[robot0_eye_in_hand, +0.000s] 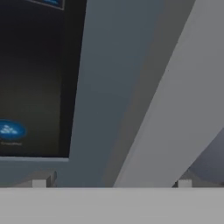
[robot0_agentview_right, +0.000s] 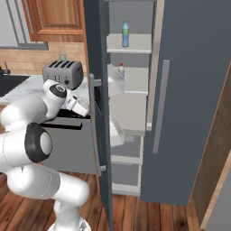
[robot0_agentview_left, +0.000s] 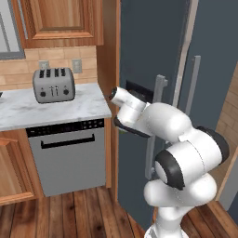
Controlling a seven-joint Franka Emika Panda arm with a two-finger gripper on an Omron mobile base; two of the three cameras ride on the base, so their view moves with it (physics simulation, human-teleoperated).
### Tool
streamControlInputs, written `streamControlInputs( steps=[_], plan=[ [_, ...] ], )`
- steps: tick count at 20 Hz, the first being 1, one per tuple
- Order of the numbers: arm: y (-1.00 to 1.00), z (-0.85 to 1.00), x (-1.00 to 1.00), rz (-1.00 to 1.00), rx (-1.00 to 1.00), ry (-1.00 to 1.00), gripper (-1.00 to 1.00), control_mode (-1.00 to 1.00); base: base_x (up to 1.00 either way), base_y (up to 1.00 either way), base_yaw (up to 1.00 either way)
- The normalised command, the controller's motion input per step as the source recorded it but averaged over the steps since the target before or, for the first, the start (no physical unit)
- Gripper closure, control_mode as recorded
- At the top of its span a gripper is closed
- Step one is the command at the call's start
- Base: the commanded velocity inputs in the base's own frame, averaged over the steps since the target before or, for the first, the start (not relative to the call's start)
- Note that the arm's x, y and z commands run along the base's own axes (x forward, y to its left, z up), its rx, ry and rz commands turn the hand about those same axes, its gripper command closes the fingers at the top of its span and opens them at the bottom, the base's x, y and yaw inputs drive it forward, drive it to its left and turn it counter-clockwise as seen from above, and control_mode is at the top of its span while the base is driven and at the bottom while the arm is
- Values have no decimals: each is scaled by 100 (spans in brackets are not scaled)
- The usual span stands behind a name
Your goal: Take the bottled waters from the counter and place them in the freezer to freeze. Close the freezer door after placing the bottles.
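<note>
The freezer door (robot0_agentview_left: 139, 51) stands ajar, seen edge-on in the right base view (robot0_agentview_right: 96, 135). Inside the freezer (robot0_agentview_right: 128, 108), the green-capped bottled water (robot0_agentview_right: 125, 34) stands upright on the top shelf. The red-capped one (robot0_agentview_right: 121, 69) stands on the shelf below. My gripper (robot0_eye_in_hand: 112, 183) is open and holds nothing. It sits right up against the door's outer face, between the dark display (robot0_eye_in_hand: 30, 87) and the long grey handle (robot0_eye_in_hand: 175, 109). The marble counter (robot0_agentview_left: 28, 109) carries no bottles.
A steel toaster (robot0_agentview_left: 54, 84) sits on the counter above the dishwasher (robot0_agentview_left: 69, 158). The black sink (robot0_agentview_right: 9, 83) lies at the far left. The freezer's right-hand door (robot0_agentview_right: 194, 90) is shut. A brown cabinet wall (robot0_agentview_right: 221, 149) stands to its right, above the wooden floor.
</note>
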Motion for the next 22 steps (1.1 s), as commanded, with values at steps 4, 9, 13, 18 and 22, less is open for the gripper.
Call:
streamControlInputs(
  steps=[4, 9, 13, 18, 22],
  plan=[
    [-47, 0, 30, 5, 9, 11, -100, -100, 0, 0, 0],
    [-28, 4, 19, 5, 11, 7, -100, -100, 0, 0, 0],
    [-34, 9, 13, 7, 15, 0, -100, -100, 0, 0, 0],
    [-42, 1, 29, 7, 16, 0, -100, -100, 0, 0, 0],
    [-46, 1, 41, 12, 15, 0, -100, -100, 0, 0, 0]
  ],
)
